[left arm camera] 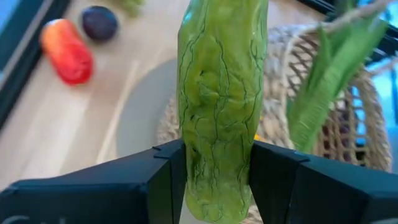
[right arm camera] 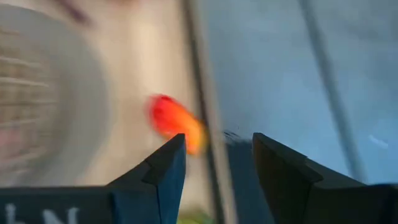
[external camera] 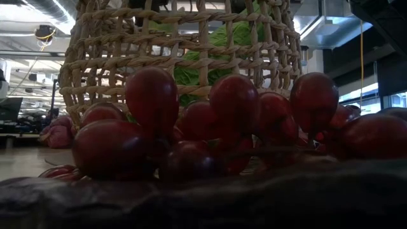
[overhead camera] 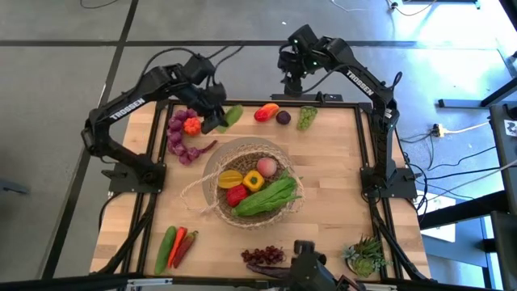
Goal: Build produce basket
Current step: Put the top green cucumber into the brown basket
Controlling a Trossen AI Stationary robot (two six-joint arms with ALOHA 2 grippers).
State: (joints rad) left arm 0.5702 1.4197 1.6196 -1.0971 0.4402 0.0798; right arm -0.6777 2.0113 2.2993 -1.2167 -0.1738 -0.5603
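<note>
The woven basket (overhead camera: pixel 212 187) stands mid-table and holds a yellow pepper (overhead camera: pixel 230 179), a red piece, a pink fruit and a green leafy stalk (overhead camera: pixel 266 198). My left gripper (overhead camera: pixel 220 121) hangs over the table just beyond the basket's far left rim, shut on a wrinkled green vegetable (left arm camera: pixel 221 81). Above the table's far edge, my right gripper (overhead camera: pixel 292 85) is open and empty. In the right wrist view a red-orange piece (right arm camera: pixel 171 121) on the table below shows just past its left fingertip. My left gripper pinches the green vegetable between its two fingers (left arm camera: pixel 165 177) near one end (left arm camera: pixel 214 180), gripping its two sides. The fingers slant downward, and the vegetable's long part sticks out past them toward the table's far edge. It is lifted clear of the table.
Loose produce lies on the table. Purple and orange pieces (overhead camera: pixel 182 133) are at the far left. A red-orange fruit (overhead camera: pixel 266 111), a dark plum (overhead camera: pixel 283 117) and green grapes (overhead camera: pixel 307 117) lie along the far edge. Cucumber and chillies (overhead camera: pixel 174 246), purple grapes (overhead camera: pixel 262 257) and a potted plant (overhead camera: pixel 367 255) lie near the front.
</note>
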